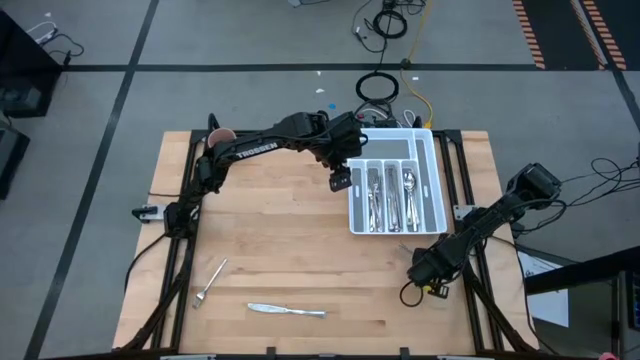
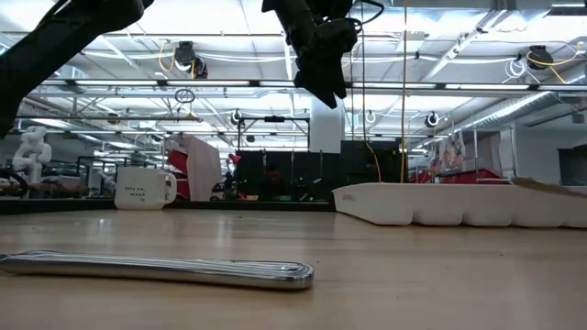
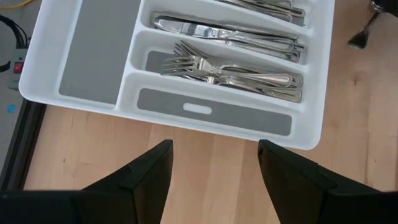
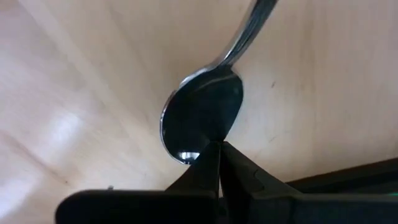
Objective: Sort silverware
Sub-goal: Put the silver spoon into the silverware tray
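The white tray (image 1: 395,185) sits at the table's far right with forks (image 3: 236,74), knives (image 3: 230,34) and spoons (image 1: 410,188) lying in its long slots. One fork (image 1: 208,283) and one knife (image 1: 287,311) lie flat on the near left of the table. My left gripper (image 3: 214,162) is open and holds nothing, up in the air beside the tray's left edge (image 1: 340,180). My right gripper (image 4: 219,149) is shut, low over the table's near right (image 1: 420,268), its tips at the rim of a spoon's bowl (image 4: 202,118) lying on the wood. My right gripper's shut fingertips (image 4: 225,158) meet at the edge of the spoon's bowl (image 4: 208,140), at the end away from the handle (image 4: 249,31). The spoon lies flat on the table. Whether the tips touch or pinch that rim, I cannot tell.
A pink-and-white mug (image 1: 220,135) stands at the far left corner of the table. The tray's slot nearest my left gripper (image 3: 211,115) holds nothing. Bare wood (image 1: 300,240) spreads across the middle. Cables lie on the floor beyond the far edge.
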Controlling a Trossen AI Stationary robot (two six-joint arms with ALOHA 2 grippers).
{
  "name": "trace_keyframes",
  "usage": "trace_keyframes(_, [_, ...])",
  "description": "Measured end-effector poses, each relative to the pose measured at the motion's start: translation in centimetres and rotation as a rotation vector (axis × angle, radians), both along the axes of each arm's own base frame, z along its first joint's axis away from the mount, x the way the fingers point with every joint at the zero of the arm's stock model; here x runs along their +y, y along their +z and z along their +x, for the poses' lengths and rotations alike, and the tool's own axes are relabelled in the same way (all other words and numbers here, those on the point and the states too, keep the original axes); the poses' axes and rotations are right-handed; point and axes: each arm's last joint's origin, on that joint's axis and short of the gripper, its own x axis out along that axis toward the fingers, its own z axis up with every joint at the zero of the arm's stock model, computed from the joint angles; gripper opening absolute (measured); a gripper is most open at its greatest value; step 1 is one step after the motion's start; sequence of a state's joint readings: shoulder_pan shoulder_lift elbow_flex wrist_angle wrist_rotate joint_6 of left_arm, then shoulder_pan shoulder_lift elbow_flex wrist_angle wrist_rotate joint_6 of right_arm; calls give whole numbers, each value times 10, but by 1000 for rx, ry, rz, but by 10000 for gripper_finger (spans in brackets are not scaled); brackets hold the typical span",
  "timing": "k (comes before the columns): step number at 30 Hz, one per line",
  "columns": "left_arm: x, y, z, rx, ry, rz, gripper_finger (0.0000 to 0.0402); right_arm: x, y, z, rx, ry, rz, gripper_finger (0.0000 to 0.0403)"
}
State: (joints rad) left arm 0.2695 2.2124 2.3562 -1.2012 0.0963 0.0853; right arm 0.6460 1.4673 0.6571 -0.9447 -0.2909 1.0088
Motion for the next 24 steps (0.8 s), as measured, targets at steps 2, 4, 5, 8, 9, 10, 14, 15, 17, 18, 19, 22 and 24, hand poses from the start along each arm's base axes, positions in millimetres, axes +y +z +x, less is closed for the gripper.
trace_keyframes(2, [0, 0, -1, 6, 0, -2, 242, -2, 0, 1, -14, 3, -13, 0])
trace_keyframes(4, [0, -1, -2, 20, 0, -6, 242, -3, 1, 3, -26, 12, -17, 0])
trace_keyframes(5, [-1, -1, -2, 22, 0, -6, 242, -3, 2, 5, -38, 23, -17, 0])
trace_keyframes(8, [-1, -1, -2, 23, -14, 2, 242, -3, 9, 13, -87, 33, -52, 0])
trace_keyframes(9, [-1, -1, -2, 24, -28, 9, 242, -3, 13, 16, -96, 29, -65, 0])
trace_keyframes(10, [-1, -1, -2, 29, -48, 19, 242, -4, 16, 19, -104, 26, -74, 0])
trace_keyframes(14, [0, -3, -5, 62, -126, 53, 242, -3, 29, 31, -158, 54, -75, 0])
trace_keyframes(15, [0, -3, -6, 71, -135, 55, 242, -3, 33, 35, -178, 63, -73, 0])
trace_keyframes(17, [1, -4, -8, 90, -139, 52, 242, -4, 39, 42, -208, 17, -75, 0])
trace_keyframes(18, [2, -4, -8, 91, -137, 53, 242, -5, 42, 46, -215, -45, -80, 0])
trace_keyframes(19, [3, -4, -9, 92, -135, 53, 242, -6, 45, 49, -219, -122, -89, 1])
trace_keyframes(22, [6, -4, -10, 90, -126, 54, 242, -7, 53, 54, -241, -401, -174, 14])
trace_keyframes(24, [9, -4, -10, 87, -118, 54, 242, -4, 54, 53, -246, -634, -234, 33])
